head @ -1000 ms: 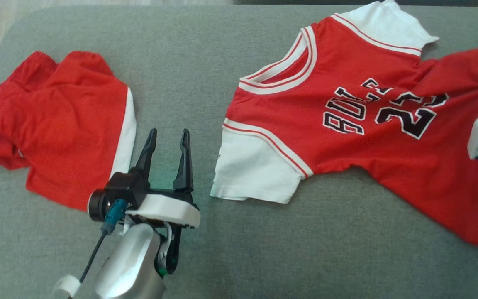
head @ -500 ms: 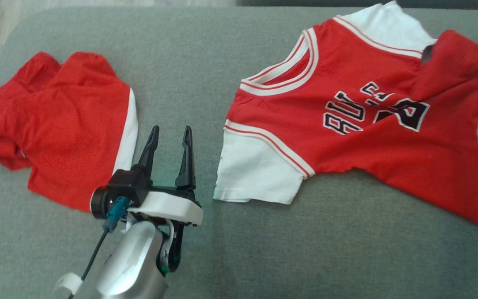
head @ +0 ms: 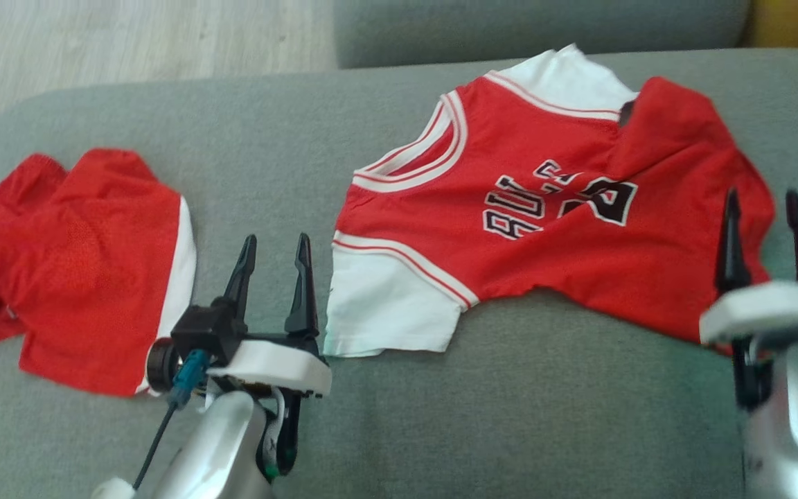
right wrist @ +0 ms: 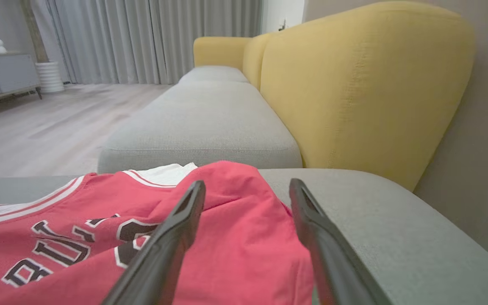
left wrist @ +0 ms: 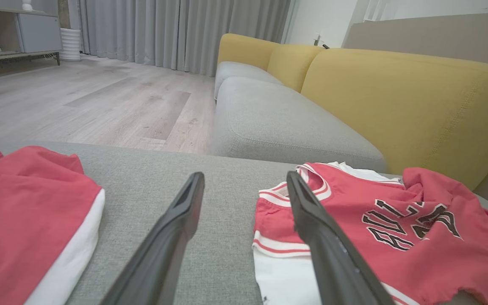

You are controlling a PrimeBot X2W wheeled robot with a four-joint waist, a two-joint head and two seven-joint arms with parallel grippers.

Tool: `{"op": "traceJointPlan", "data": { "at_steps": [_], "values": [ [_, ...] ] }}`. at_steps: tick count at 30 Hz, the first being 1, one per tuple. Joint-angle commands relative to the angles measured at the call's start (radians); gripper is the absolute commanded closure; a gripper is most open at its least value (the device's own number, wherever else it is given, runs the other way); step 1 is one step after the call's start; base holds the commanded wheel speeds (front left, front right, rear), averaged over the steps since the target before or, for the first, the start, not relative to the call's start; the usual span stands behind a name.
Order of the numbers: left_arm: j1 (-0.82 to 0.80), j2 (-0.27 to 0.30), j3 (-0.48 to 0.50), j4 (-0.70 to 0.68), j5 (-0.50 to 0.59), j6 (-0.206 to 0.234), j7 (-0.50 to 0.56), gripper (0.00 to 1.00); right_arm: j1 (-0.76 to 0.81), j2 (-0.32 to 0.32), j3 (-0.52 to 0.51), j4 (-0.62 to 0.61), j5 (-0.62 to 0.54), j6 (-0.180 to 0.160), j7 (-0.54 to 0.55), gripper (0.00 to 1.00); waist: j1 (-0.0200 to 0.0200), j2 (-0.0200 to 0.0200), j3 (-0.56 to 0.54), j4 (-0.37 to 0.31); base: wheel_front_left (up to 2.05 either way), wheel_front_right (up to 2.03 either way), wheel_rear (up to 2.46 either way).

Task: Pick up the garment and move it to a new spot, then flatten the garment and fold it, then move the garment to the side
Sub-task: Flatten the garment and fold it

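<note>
Left gripper is seen in the head view with its tapered dark fingers spread and empty, over bare grey woven cushion. Crumpled red mesh shorts lie at the left and the jersey at centre-right. Right gripper is likewise parted, nothing pinched, at the jersey's rumpled right hem. In the left wrist view, the jersey's smooth white sleeve is seen beside the right finger. In the right wrist view, a folded-over red flap is seen between the fingers, with a padded yellow backrest farther off.
</note>
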State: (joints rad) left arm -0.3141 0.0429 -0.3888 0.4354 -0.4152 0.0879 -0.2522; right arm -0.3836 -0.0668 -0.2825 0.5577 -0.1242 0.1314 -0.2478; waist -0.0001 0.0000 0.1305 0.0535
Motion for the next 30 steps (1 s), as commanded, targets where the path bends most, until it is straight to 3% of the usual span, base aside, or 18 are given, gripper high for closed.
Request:
{"op": "traceJointPlan", "data": {
  "at_steps": [1, 10, 18, 23, 30],
  "values": [
    [-0.014, 0.007, 0.033, -0.033, 0.002, 0.0, -0.01, 0.0, 0.014, 0.003, 0.032, -0.062, 0.021, -0.001, -0.013, 0.0, 0.0001, 0.0, -0.019, -0.017, 0.0, 0.0, 0.0],
    [0.037, 0.007, 0.039, -0.029, -0.001, -0.004, -0.01, 0.0, 0.292, 0.016, 0.159, -0.227, 0.199, -0.001, -0.014, 0.0, 0.0001, 0.0, -0.048, -0.062, 0.0, 0.0, 0.0],
    [0.035, 0.007, 0.022, 0.017, 0.012, -0.022, -0.01, 0.0, 0.312, 0.016, 0.177, -0.26, 0.228, -0.001, -0.014, 0.0, 0.0001, 0.0, -0.053, -0.084, 0.0, 0.0, 0.0],
    [0.014, 0.007, -0.033, 0.15, 0.013, -0.029, 0.014, 0.0, 0.318, 0.016, 0.18, -0.267, 0.232, -0.001, -0.014, 0.0, 0.0001, 0.0, -0.046, -0.096, 0.0, 0.0, 0.0],
    [-0.025, 0.008, -0.046, 0.27, 0.018, 0.011, 0.052, 0.0, 0.319, 0.017, 0.186, -0.27, 0.241, -0.001, -0.014, 0.0, 0.0001, 0.0, -0.026, -0.108, 0.0, 0.0, 0.0]
  ]
}}
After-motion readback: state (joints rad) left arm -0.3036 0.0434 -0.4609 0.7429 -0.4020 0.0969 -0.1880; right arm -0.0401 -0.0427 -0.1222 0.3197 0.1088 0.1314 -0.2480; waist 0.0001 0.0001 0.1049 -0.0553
